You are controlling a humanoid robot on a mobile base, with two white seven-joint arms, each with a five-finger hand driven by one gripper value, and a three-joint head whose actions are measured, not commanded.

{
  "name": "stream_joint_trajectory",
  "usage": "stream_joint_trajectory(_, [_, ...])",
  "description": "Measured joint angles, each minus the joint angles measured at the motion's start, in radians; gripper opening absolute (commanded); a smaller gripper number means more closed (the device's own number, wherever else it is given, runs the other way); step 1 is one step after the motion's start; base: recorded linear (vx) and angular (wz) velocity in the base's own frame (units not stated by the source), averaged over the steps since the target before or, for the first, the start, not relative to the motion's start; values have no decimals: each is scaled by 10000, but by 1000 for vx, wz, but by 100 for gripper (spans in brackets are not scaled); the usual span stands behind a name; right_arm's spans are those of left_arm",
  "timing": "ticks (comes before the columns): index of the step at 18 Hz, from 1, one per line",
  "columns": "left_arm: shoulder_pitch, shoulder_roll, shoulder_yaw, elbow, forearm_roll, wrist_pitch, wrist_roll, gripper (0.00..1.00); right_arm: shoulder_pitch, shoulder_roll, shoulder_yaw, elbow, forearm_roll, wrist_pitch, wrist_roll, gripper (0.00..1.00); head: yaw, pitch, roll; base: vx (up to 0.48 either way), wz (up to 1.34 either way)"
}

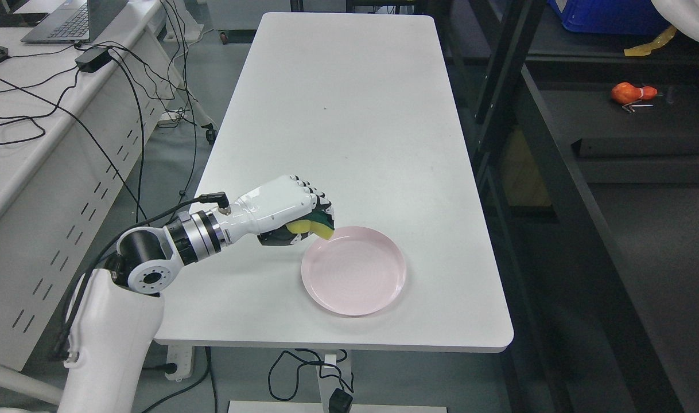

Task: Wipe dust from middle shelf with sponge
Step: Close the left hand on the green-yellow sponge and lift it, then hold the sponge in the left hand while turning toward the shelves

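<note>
Left hand: the left hand [289,209] comes in from about 8 o'clock on its white arm, reaching over the near part of the table; its fingers are curled tight round the sponge, knuckles up.
Sponge: the sponge [318,226] is yellow with a dark green face, gripped in the left hand, only its front end poking out from under the fingers. It sits right at the plate's rim, at roughly 10 o'clock of the plate; whether it actually touches the rim I cannot tell from here.
Plate: the pink plate [378,298] lies flat on the table, toward 5 o'clock of the tabletop, near the front edge, with nothing in it.
Table: the white table [338,115] runs away from the robot toward 12 o'clock.
Shelf unit: a dark shelf unit [562,189] stands just beside the table at 3 o'clock. On one of its levels, toward 2 o'clock, lies an orange object [626,92].
Blue bin: a blue bin [602,14] sits at the top, about 1 o'clock.
Desk: a second white desk [34,143] stands at 9 to 10 o'clock, with a laptop [68,23] on it and black cables [114,69] trailing across and down its side.
</note>
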State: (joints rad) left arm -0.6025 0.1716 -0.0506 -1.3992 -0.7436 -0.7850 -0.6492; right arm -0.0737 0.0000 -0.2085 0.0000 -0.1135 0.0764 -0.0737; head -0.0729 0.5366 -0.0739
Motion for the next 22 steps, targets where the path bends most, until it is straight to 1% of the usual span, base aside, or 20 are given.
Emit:
stream_joint_trajectory(5, [438,-59,664,-373,611,0,-25,0,-1,0,0,0,0,0,0,100,0,0,0,0,0])
stream_joint_trajectory(12, [697,-206,1306,-672,885,0,-28,0,0,0,0,0,0,0,0,100,0,0,0,-30,-25])
stream_joint_trajectory(16, [754,-317,1538,-801,939,0,-30,0,-1,0,0,0,0,0,0,100,0,0,0,-100,-122])
stream_joint_trajectory(22, [895,-410,1748,-912,965,0,-30,0,1,0,0,0,0,0,0,100,0,0,0,-189,-183])
